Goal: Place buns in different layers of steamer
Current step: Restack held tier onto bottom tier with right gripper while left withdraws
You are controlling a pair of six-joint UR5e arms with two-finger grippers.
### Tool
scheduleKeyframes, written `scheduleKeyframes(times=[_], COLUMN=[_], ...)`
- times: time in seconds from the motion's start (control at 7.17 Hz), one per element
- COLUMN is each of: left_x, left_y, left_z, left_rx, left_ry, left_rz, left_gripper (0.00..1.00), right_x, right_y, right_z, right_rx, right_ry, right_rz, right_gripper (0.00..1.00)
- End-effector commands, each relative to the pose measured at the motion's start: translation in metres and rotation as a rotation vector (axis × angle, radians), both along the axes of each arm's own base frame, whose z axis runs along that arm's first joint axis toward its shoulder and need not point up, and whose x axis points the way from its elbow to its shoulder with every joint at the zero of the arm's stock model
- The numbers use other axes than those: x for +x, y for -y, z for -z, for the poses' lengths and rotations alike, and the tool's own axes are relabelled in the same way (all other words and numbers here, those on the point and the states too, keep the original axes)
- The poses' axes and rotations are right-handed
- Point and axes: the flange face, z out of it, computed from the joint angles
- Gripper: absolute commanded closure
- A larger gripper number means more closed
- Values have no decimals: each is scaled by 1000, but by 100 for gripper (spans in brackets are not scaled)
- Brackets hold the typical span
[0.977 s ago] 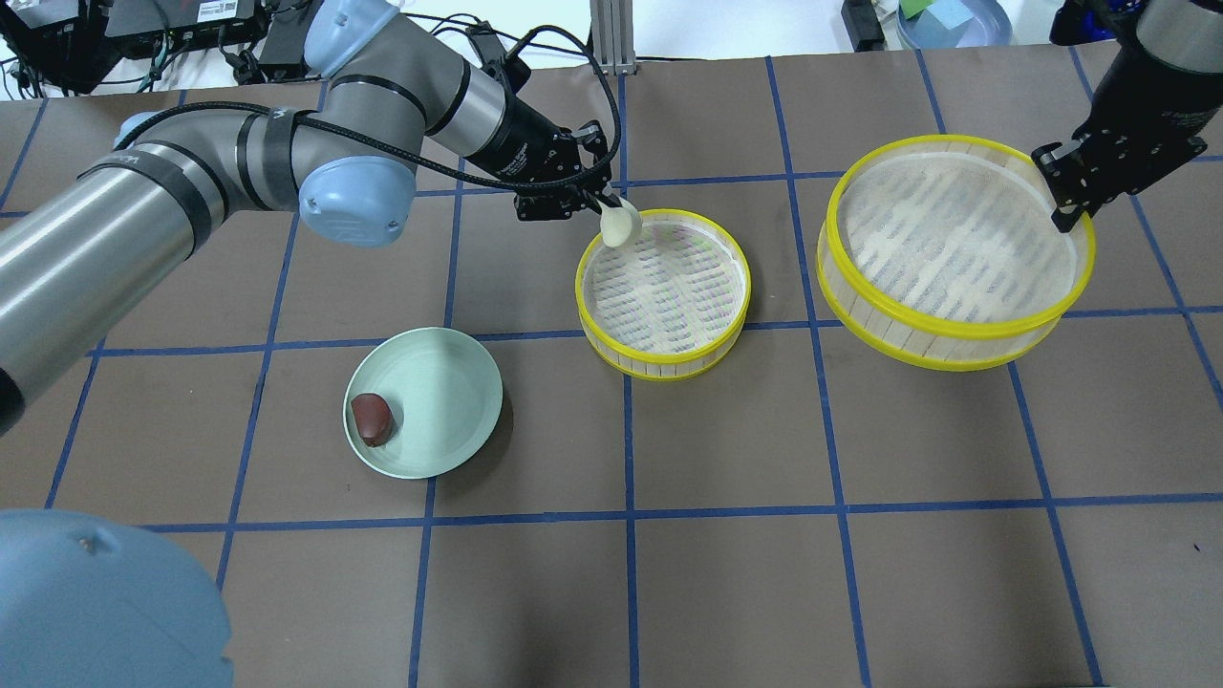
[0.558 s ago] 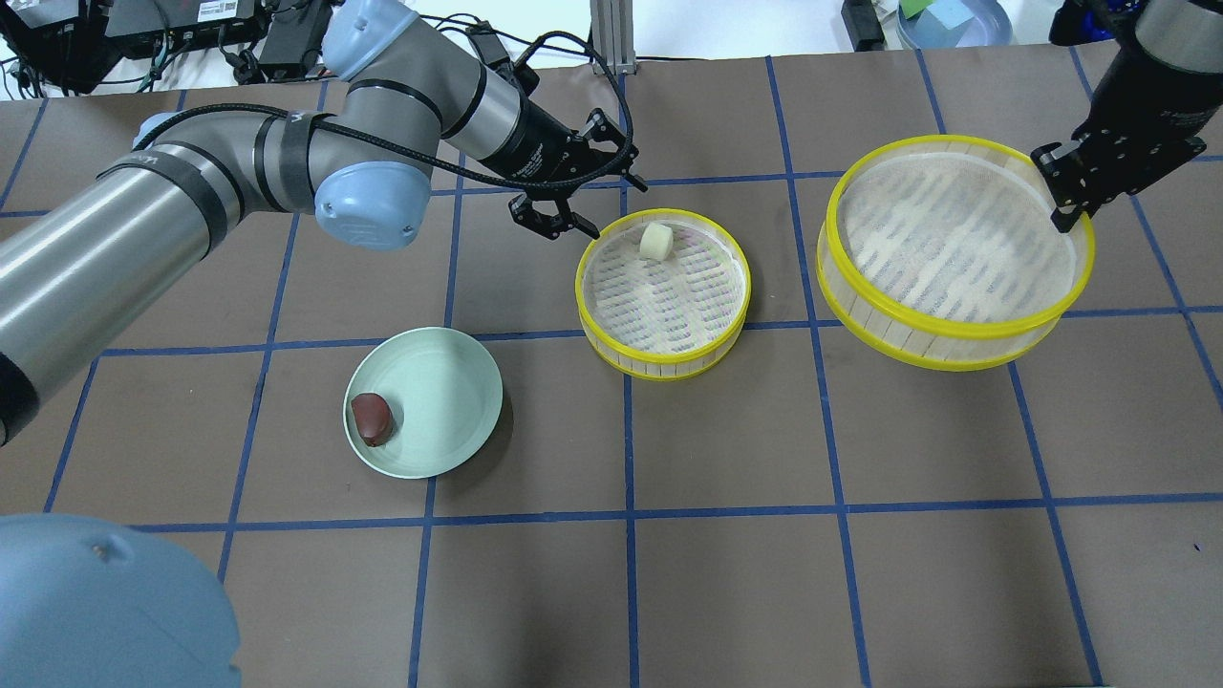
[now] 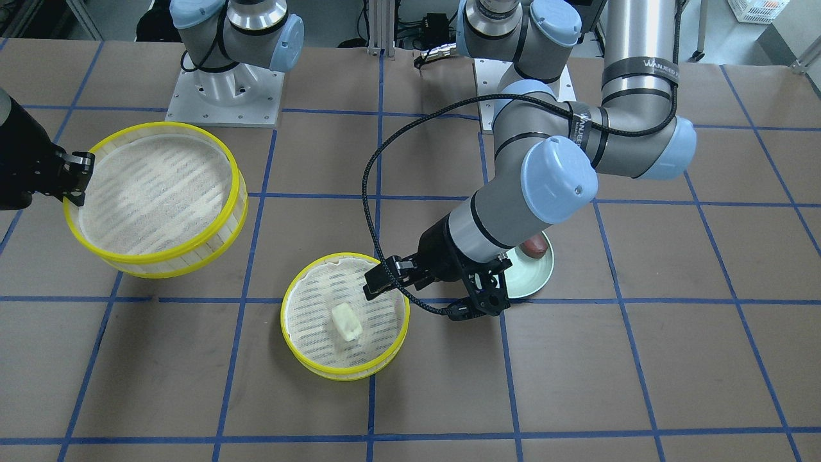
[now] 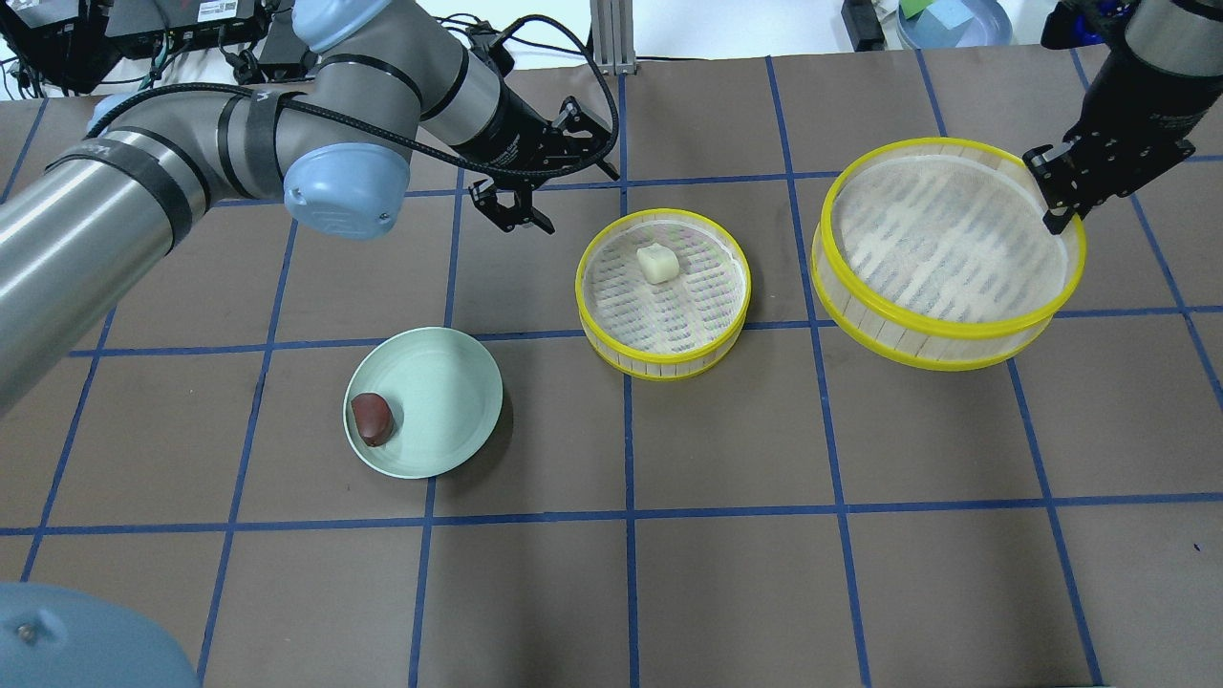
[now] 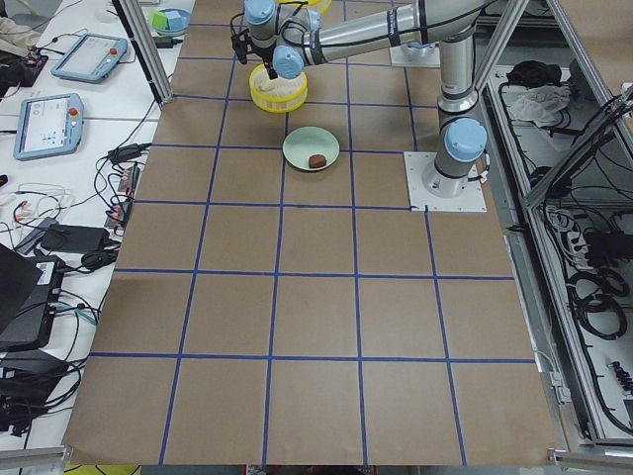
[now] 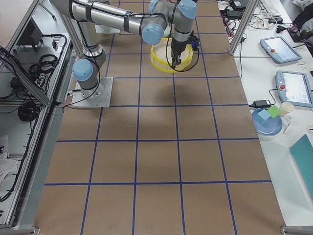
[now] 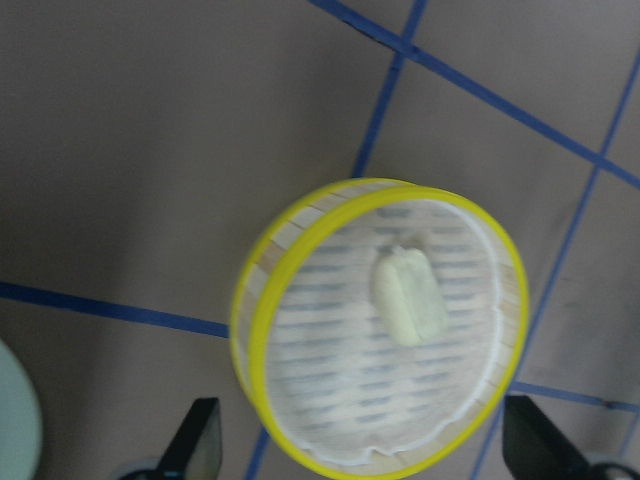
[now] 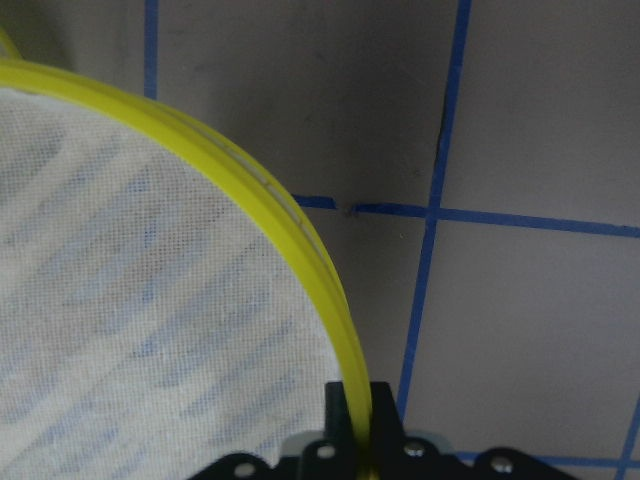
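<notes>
Your left end effector [image 3: 414,303] is open beside the small steamer tray [image 4: 664,369] holding a white bun [image 4: 657,264]; your right end effector [image 4: 1059,215] grips the large steamer tray [image 4: 946,327] by its rim.

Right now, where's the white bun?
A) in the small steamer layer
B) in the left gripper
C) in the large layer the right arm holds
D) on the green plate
A: the white bun lies on the liner of the small steamer layer, and the left gripper is open and clear of it.
</notes>
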Motion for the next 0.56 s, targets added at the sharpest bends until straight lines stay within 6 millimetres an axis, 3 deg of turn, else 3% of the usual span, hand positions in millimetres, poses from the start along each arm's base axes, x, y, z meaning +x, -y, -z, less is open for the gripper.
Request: scheduleKeyframes(times=[0.0, 0.28, 0.42], left_x=[51, 94, 117], left_y=[-23, -40, -49], left_z=[-17, -28, -19], left_rx=[55, 128, 183], left_ry=[267, 327, 382], left_rz=[155, 276, 303], left_gripper=[0, 0, 0], right_x=[86, 151, 187], right_y=[36, 56, 55], right_z=[42, 88, 105], right_rx=[-70, -103, -115], right_ry=[-14, -24, -23], right_rz=[-50, 0, 29], right_gripper=[100, 100, 100])
